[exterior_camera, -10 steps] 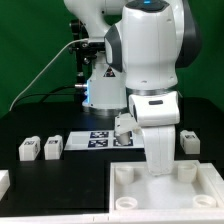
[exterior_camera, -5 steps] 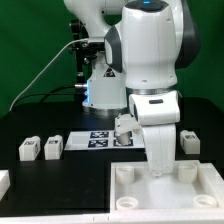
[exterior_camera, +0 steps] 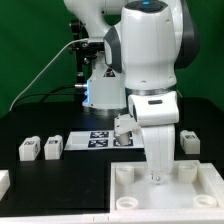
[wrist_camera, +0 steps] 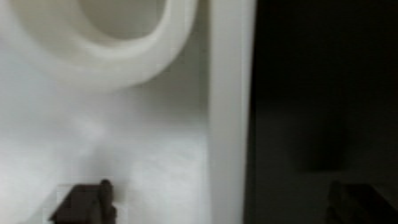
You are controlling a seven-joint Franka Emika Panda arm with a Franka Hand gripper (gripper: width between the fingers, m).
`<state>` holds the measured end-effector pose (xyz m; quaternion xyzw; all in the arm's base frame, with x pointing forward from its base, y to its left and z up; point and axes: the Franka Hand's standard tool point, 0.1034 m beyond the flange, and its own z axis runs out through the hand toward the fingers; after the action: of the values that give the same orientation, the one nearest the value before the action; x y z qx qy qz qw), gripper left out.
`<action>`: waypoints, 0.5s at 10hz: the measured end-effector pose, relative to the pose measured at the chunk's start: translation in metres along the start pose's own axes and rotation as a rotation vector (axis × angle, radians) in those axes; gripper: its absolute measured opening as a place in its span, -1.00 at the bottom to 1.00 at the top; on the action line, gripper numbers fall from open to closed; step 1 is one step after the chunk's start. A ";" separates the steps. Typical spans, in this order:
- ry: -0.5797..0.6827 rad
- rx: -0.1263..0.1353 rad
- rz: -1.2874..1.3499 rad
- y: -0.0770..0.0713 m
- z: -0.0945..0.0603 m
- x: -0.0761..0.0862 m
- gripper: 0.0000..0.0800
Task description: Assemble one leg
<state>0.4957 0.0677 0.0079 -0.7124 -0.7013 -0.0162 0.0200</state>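
Note:
The large white tabletop [exterior_camera: 200, 195] lies at the front on the exterior view's right, corner sockets facing up. My gripper [exterior_camera: 155, 178] points straight down onto its far edge, between two sockets. In the wrist view my gripper [wrist_camera: 226, 200] is open, with the dark fingertips [wrist_camera: 89, 200] wide apart on either side of the tabletop's edge [wrist_camera: 222, 110], and a round socket [wrist_camera: 125, 30] lies beyond. Two small white legs [exterior_camera: 28, 149] [exterior_camera: 53, 146] lie on the exterior view's left. A third leg [exterior_camera: 188, 139] lies at the right behind the tabletop.
The marker board [exterior_camera: 98, 140] lies flat on the black table behind my gripper. The camera on my gripper shows in front of its right end. A white part's corner [exterior_camera: 3, 181] shows at the left edge. The arm's base stands behind.
My gripper has opened wide at the tabletop's far edge. Nothing else has moved.

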 end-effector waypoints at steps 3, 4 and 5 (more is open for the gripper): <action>0.000 0.000 0.001 0.000 0.000 -0.001 0.62; 0.000 0.000 0.001 0.000 0.000 -0.001 0.62; 0.000 0.000 0.002 0.000 0.000 -0.001 0.62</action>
<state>0.4957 0.0668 0.0077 -0.7130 -0.7007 -0.0161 0.0201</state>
